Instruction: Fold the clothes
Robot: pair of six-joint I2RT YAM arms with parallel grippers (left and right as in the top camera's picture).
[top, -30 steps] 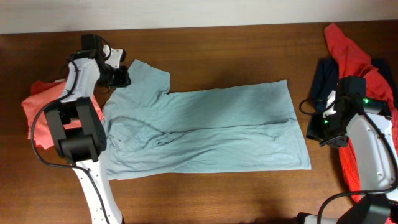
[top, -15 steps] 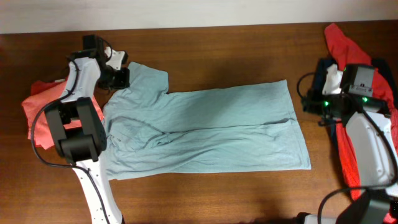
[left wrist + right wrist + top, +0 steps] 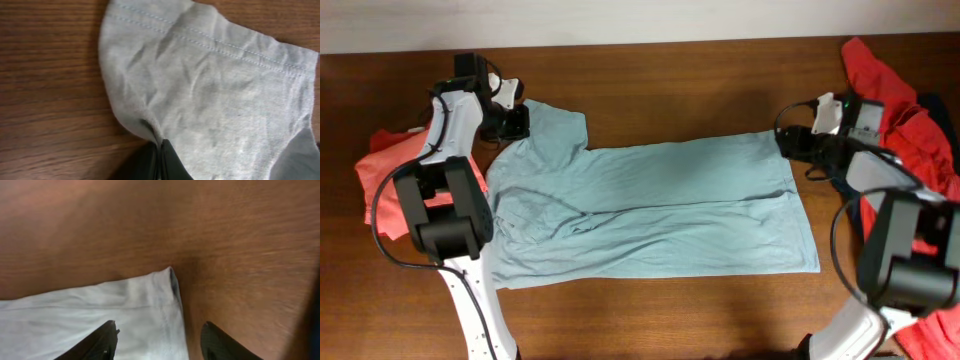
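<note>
Now, shirt [image 3: 650, 200] flat on the tabletop [image 3: 670, 80].
Left end effector [image 3: 160, 161] pinches the sleeve; right end effector [image 3: 157, 336] spread over the hem corner.

One pale grey-blue T-shirt [image 3: 650, 205] is counted on one wooden table [image 3: 670, 80]. Coral-red garments [image 3: 382, 185] are seen at two places: one at the left, and a heap [image 3: 880, 75] at the right whose number cannot be told. One navy piece [image 3: 930, 100] and two robot arms [image 3: 445, 190] are counted.
</note>
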